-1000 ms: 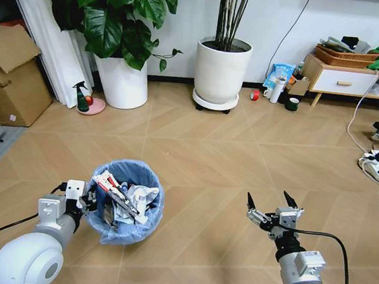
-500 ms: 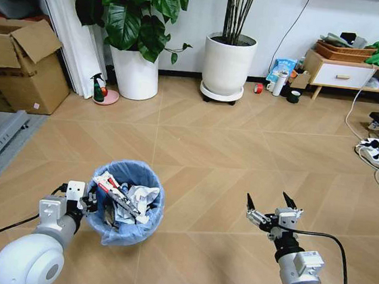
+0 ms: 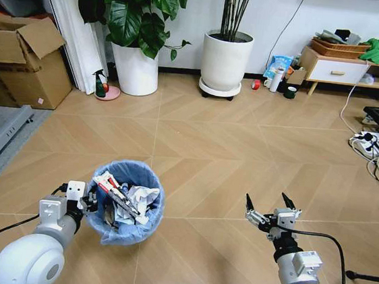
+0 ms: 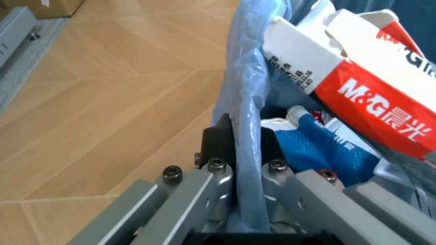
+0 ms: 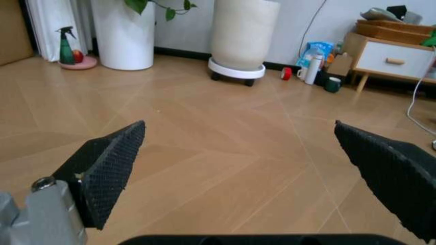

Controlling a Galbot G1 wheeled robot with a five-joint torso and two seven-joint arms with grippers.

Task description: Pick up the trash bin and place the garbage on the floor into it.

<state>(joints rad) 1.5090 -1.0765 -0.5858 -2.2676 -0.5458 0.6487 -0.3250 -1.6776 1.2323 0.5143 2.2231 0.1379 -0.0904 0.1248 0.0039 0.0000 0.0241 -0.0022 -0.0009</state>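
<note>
Left gripper jaws clamped on trash bin rim; right gripper jaws wide above floor.

The trash bin hides the left gripper's fingertips behind its rim, and the cardboard box is cut off at the frame's left edge.

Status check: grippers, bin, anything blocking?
Left gripper shut on the trash bin rim, bin holding garbage. Right gripper open, empty, over bare floor. Nothing in the way nearby.
</note>
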